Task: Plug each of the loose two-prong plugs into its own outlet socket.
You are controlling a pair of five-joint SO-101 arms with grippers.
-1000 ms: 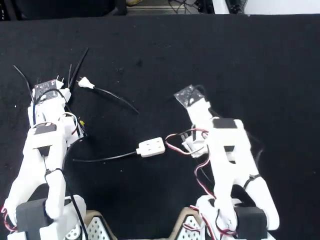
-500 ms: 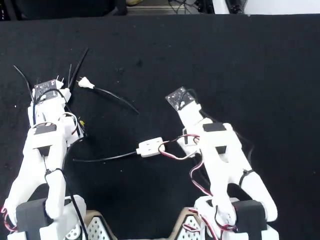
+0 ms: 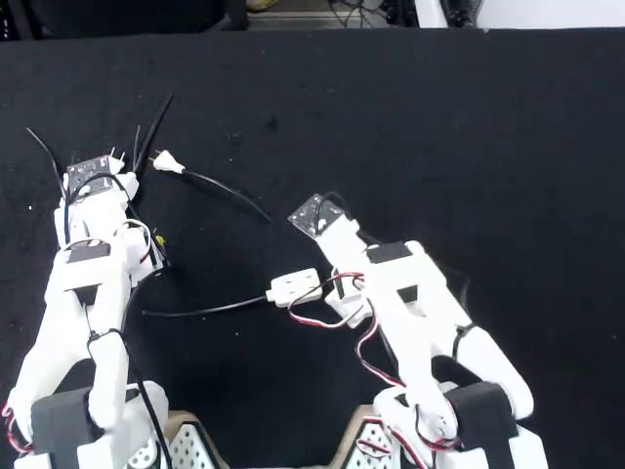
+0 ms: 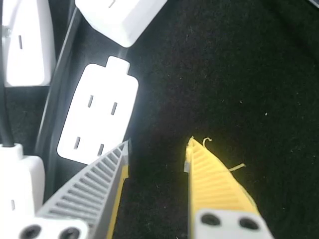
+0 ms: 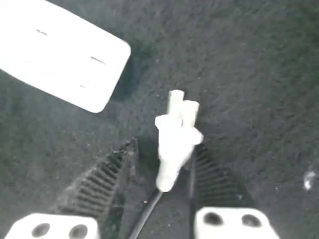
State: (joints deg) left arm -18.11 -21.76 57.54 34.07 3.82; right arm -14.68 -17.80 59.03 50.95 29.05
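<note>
My right gripper (image 5: 164, 147) is closing on a white two-prong plug (image 5: 177, 132), prongs pointing away from the wrist and its black cord trailing back between the fingers. A white outlet block (image 5: 60, 64) lies just off to one side of the plug. In the high view this block (image 3: 295, 287) sits mid-table, with the right gripper (image 3: 317, 217) just to the right of it. My left gripper (image 4: 158, 144) is open above the black cloth, beside a white four-slot outlet (image 4: 98, 119). A loose white plug (image 3: 164, 161) on a black cord lies right of the left gripper (image 3: 93, 176).
More white outlet blocks (image 4: 24, 42) (image 4: 119, 15) and a white plug body (image 4: 15, 174) crowd beside the left gripper. Black cords (image 3: 229, 192) fan out at the far left. The black table cloth (image 3: 469, 147) stretches off to the right and back.
The right arm has swung left and toward the front, carrying its gripper from mid-right to just right of the central outlet block. The left arm has not moved.
</note>
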